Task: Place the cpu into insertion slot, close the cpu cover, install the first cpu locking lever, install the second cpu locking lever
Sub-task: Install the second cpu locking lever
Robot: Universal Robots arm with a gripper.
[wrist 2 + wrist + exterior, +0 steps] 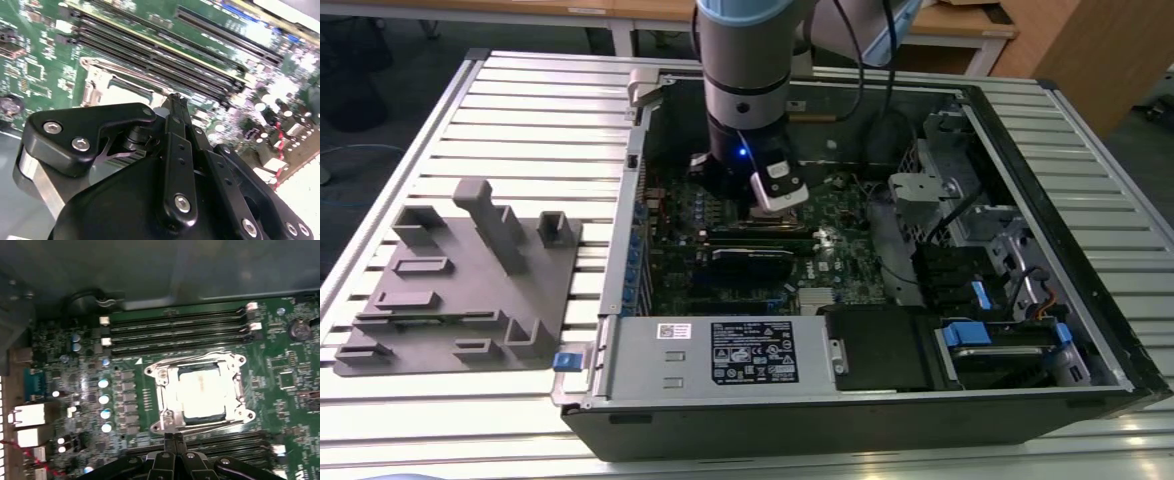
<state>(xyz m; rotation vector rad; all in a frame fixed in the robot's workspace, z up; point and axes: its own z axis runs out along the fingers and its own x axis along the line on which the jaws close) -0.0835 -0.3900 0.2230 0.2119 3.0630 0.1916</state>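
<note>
The cpu (202, 392), a dull silvery square, lies in the insertion slot (201, 417), whose dark border shows around it. The cpu cover (167, 400), a silvery metal frame, lies flat over the chip's edges. Thin wire levers run along two opposite sides of the frame, one (190, 358) by the memory slots and one (205, 427) on the gripper's side. I cannot tell whether they are hooked. My gripper (174, 439) is shut with nothing in it, its tips just off that second lever's side of the socket. The second wrist view shows the gripper (175, 98) beside the cover (92, 80). In the exterior view the gripper (769, 210) hangs inside the open case.
Long black memory slots (175, 330) flank the socket. A black card (750, 262) and a grey power supply box (720, 352) sit nearer in the case. Drive bays and cables (974, 270) stand at the exterior view's right. A grey fixture block (454, 280) sits outside at the left.
</note>
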